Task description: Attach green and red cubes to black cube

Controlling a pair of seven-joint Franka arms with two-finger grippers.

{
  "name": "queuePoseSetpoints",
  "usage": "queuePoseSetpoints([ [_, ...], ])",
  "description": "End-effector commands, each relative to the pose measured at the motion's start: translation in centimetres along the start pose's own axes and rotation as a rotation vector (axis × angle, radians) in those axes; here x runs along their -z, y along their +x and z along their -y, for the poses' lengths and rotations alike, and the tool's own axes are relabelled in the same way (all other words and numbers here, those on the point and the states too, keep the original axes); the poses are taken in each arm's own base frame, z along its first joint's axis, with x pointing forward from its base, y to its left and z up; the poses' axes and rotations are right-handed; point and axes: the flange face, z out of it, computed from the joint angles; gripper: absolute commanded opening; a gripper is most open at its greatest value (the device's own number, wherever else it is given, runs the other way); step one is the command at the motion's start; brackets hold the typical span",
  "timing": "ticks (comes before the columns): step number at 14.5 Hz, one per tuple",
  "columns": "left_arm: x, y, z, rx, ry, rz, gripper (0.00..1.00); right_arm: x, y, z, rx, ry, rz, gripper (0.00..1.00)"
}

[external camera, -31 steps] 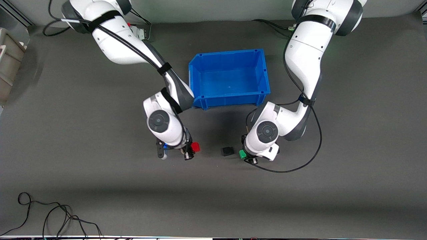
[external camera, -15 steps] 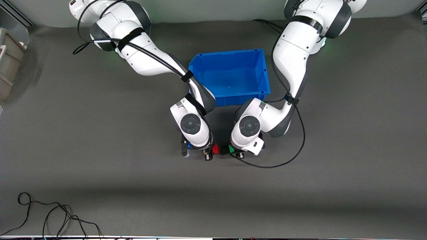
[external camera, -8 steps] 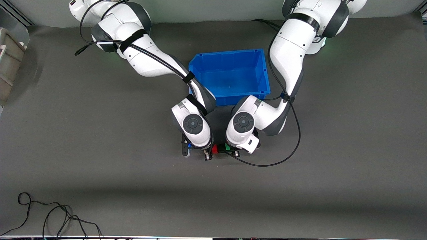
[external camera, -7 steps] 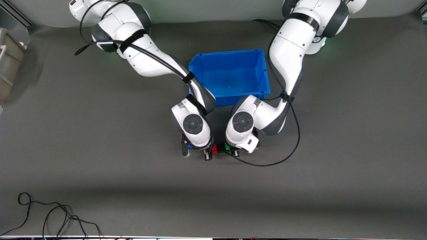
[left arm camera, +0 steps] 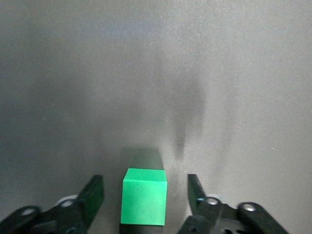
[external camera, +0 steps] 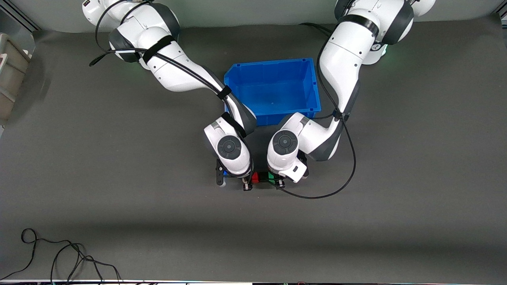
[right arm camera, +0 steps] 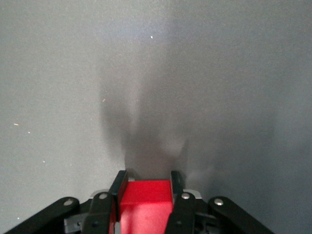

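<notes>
The red cube [external camera: 255,177], black cube [external camera: 263,179] and green cube [external camera: 271,176] stand in a tight row on the mat, nearer the front camera than the blue bin. The black one is in the middle and mostly hidden. My right gripper [external camera: 250,181] is shut on the red cube [right arm camera: 145,204], with both fingers [right arm camera: 118,187] against its sides. My left gripper [external camera: 277,181] is open around the green cube [left arm camera: 144,204]. In the left wrist view the gripper [left arm camera: 145,180] shows a gap between each finger [left arm camera: 92,197] and the cube.
The blue bin [external camera: 273,114] stands empty just past the two wrists, toward the robots' bases. Loose black cable [external camera: 59,257] lies at the mat's near corner at the right arm's end. A beige box [external camera: 10,75] sits at that end's edge.
Both arms have carried their cubes inward from either side until the red and green cubes meet the black one. In the last half second the left wrist has edged slightly toward the right arm.
</notes>
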Motion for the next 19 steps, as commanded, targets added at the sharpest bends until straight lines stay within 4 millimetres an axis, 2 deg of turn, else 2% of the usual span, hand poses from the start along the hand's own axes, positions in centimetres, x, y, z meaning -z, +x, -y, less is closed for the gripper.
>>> queuePoseSetpoints([
  [1,0.7,-0.3,-0.2,-0.015,-0.015,-0.016,1.00,0.3,-0.1,0.9,-0.016,0.037,-0.008,0.89],
  [2,0.8,-0.2,-0.3,-0.015,-0.014,-0.017,1.00,0.2,-0.4,0.6,0.000,0.040,-0.012,1.00],
  [3,1.1,0.0,-0.6,-0.016,-0.019,-0.017,1.00,0.2,-0.4,0.7,0.003,0.043,-0.012,1.00],
  [5,3.7,0.8,-2.0,-0.079,-0.066,-0.024,1.00,0.8,-0.4,1.0,0.007,0.050,-0.009,1.00],
  [6,5.8,1.8,-3.0,-0.125,-0.063,-0.036,1.00,1.5,-0.4,1.2,0.007,0.056,-0.004,1.00],
  [7,7.3,3.8,-4.3,-0.172,-0.026,-0.056,1.00,2.4,-0.4,1.5,0.007,0.061,-0.003,1.00],
  [8,9.2,5.4,-5.1,-0.258,0.010,-0.069,1.00,4.4,-0.3,1.9,0.008,0.067,0.001,1.00],
  [10,13.2,8.5,-5.7,-0.461,0.077,-0.091,1.00,7.9,1.2,2.8,0.071,0.027,-0.023,1.00],
  [12,17.3,13.3,-7.1,-0.619,0.088,-0.080,1.00,12.6,2.7,3.5,0.161,-0.002,-0.032,1.00],
  [15,21.1,19.7,-7.0,-0.899,0.180,-0.064,1.00,20.1,6.7,3.8,0.350,-0.099,-0.044,1.00],
  [18,24.4,26.8,-6.9,-1.106,0.197,-0.033,1.00,27.6,10.5,2.3,0.626,-0.225,-0.051,1.00],
  [19,25.8,28.9,-7.1,-1.185,0.193,-0.023,1.00,29.9,12.4,2.0,0.670,-0.253,-0.044,1.00],
])
